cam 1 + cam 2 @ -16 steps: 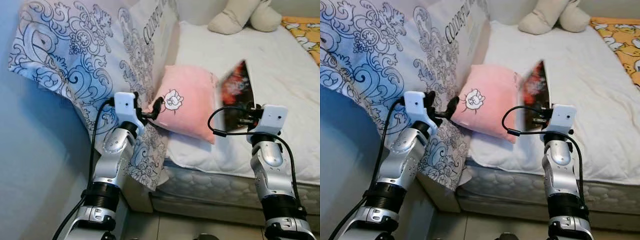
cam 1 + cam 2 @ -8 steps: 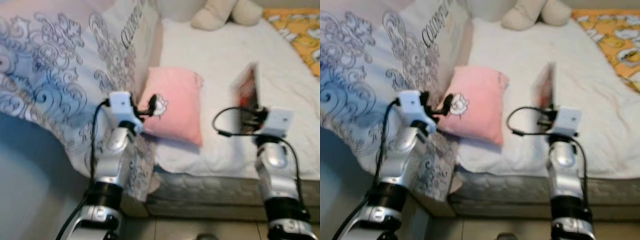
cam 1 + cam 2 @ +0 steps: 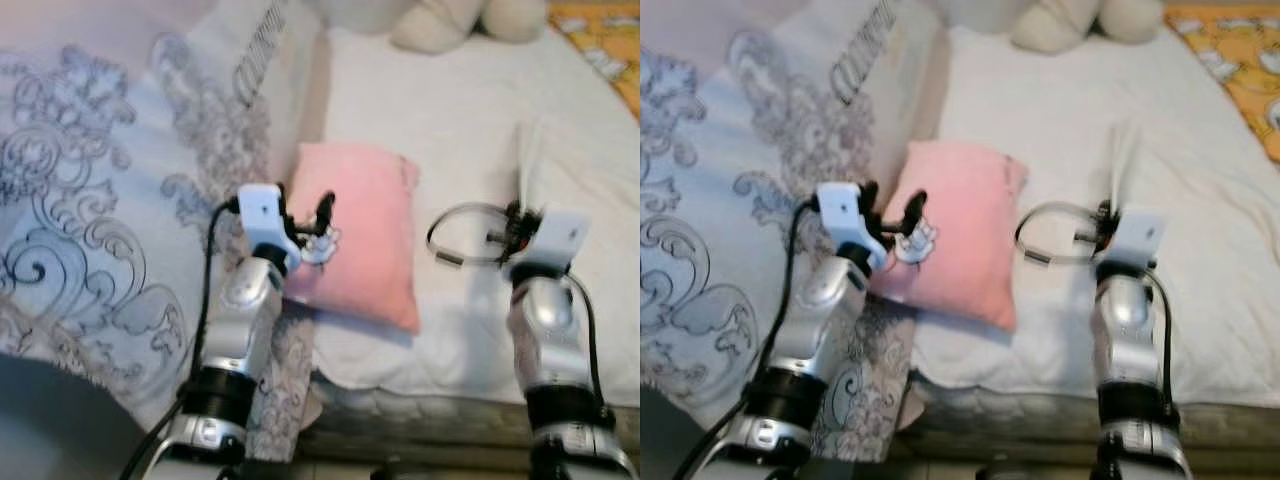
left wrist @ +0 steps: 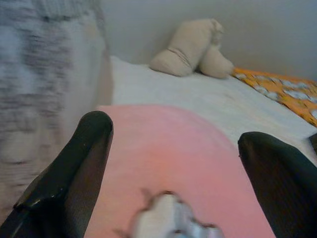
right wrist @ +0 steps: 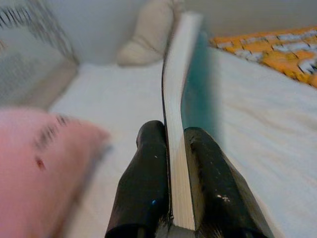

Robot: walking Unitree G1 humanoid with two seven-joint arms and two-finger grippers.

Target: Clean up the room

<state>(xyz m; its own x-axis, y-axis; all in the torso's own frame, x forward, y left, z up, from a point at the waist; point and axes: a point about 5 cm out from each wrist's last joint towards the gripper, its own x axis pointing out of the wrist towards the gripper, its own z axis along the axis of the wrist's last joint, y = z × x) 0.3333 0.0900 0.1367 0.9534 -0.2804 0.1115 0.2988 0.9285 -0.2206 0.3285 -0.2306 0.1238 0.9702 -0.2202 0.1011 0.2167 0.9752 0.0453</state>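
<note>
Pinching a book [image 5: 177, 124], the right tool [image 5: 171, 168] hovers over bed [image 3: 440, 130].

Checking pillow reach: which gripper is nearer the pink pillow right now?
Left. The left gripper hovers open right over the pink pillow, by its cartoon patch. The right gripper is off to the pillow's right above the white sheet, shut on a book.

Bare white sheet [image 3: 440, 110] lies open mid-frame — the pink pillow [image 3: 365, 235] blocks lower centre, the patterned quilt [image 3: 110, 230] the left, a plush [image 3: 470, 20] the top.
</note>
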